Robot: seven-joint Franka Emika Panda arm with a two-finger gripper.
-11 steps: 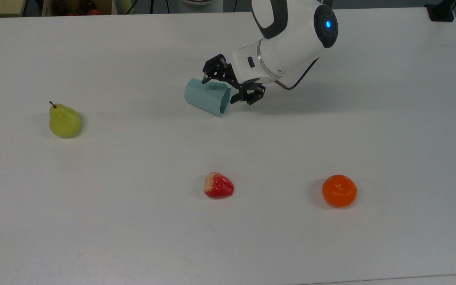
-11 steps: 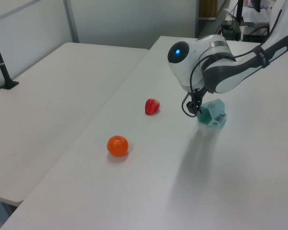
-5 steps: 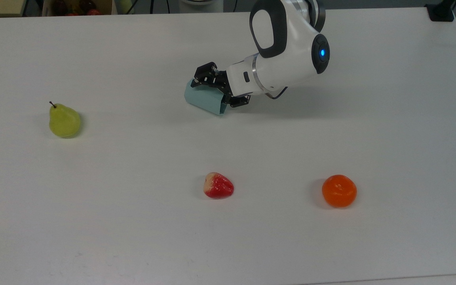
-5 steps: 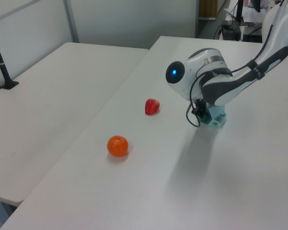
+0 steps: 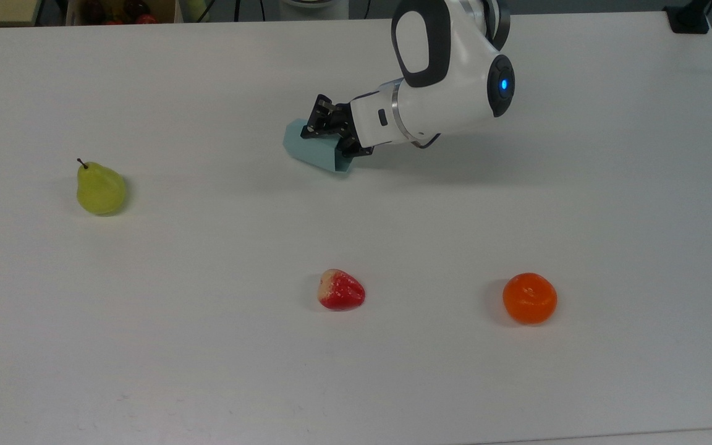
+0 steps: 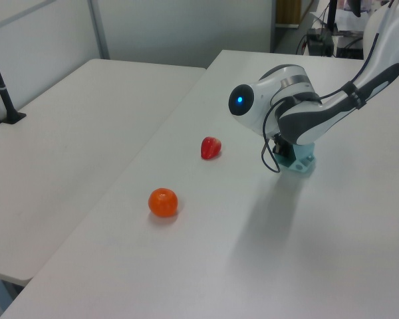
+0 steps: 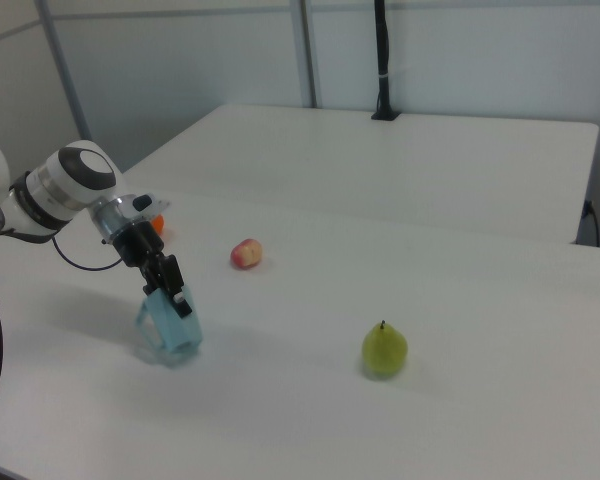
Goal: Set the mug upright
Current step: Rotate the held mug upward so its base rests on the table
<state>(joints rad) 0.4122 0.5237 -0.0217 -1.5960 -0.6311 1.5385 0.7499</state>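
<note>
The gripper (image 5: 330,131) is closing onto the mug's (image 5: 308,147) rim; the mug is still tipped on the table (image 5: 207,247), its open end between the fingers.

The fingers (image 5: 330,131) are closing onto the mug (image 5: 313,149), shifting it slightly.

Bare table (image 5: 207,346) all round me; pear (image 5: 100,188), strawberry (image 5: 340,290), orange (image 5: 529,298) well apart, no obstruction.
</note>
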